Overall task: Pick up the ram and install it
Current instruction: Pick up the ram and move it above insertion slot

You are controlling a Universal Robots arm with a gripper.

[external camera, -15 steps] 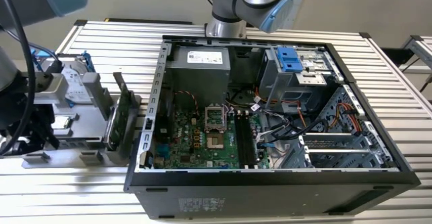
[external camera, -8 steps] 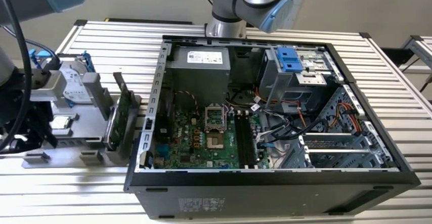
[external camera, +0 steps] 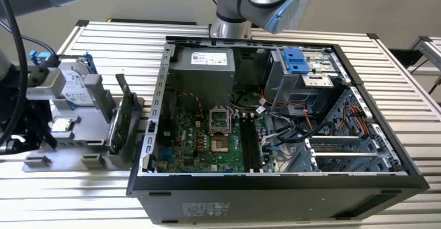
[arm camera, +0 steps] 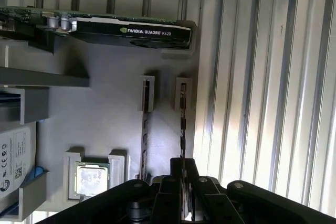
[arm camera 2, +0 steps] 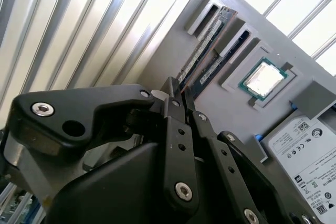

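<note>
The ram [arm camera: 182,124] is a thin dark stick held on edge above a slot of the grey tray [arm camera: 105,108], on the side nearest the slatted table. My gripper [arm camera: 182,169] sits over one end of it with a black finger on each side, shut on the stick. In the second wrist view the same ram [arm camera 2: 205,40] runs into my gripper [arm camera 2: 177,90]. A second stick [arm camera: 144,129] stands parallel in the neighbouring slot. In the exterior view the tray [external camera: 69,141] lies left of the open computer case [external camera: 276,187], whose motherboard [external camera: 200,141] faces up.
The tray also carries a processor chip [arm camera: 92,179], a silver hard drive [arm camera 2: 310,150] and a tall green graphics card [arm camera: 126,30]. Cables and drive cages [external camera: 303,74] crowd the case's right half. Slatted aluminium table [arm camera: 262,77] surrounds everything.
</note>
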